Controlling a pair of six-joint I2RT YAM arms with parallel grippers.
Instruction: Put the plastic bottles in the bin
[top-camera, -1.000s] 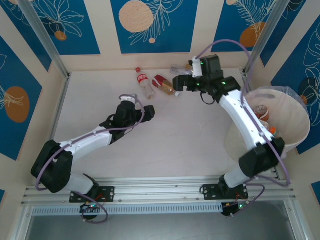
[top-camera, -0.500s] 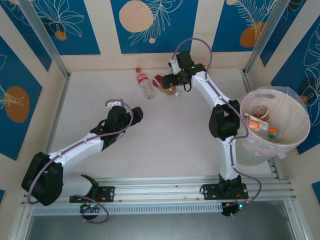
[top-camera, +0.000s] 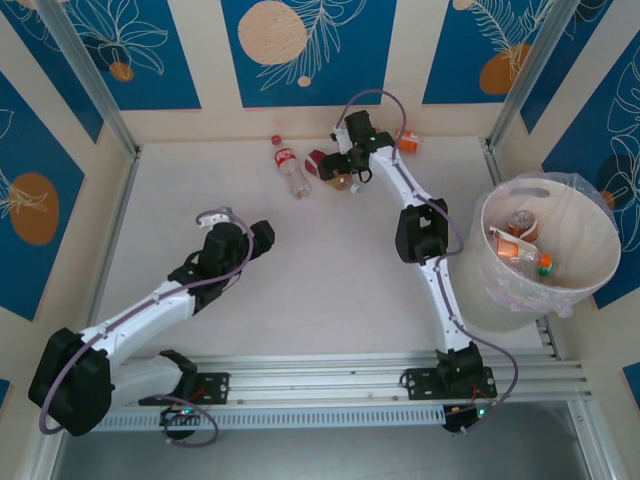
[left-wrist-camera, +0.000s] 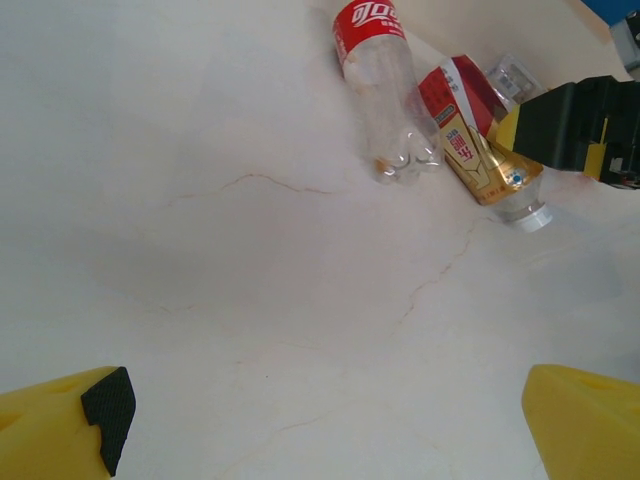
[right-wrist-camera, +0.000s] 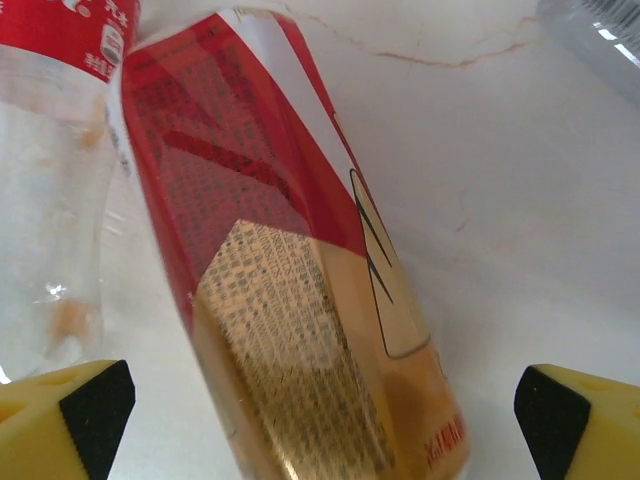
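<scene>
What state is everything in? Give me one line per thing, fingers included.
Red-and-gold bottle: lying on its side on the table.
Red-label bottle: lying on its side, clear, looks empty.
Orange-capped bottle: lying near the back wall.
Bin: upright, bag-lined, several bottles inside.
Right fingers: open, either side of the red-and-gold bottle, not gripping.
Left fingers: open, empty, over bare tabletop.

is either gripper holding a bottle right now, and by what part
Nothing is held. The right gripper stands open around the red-gold bottle; the left gripper is open above the table.
</scene>
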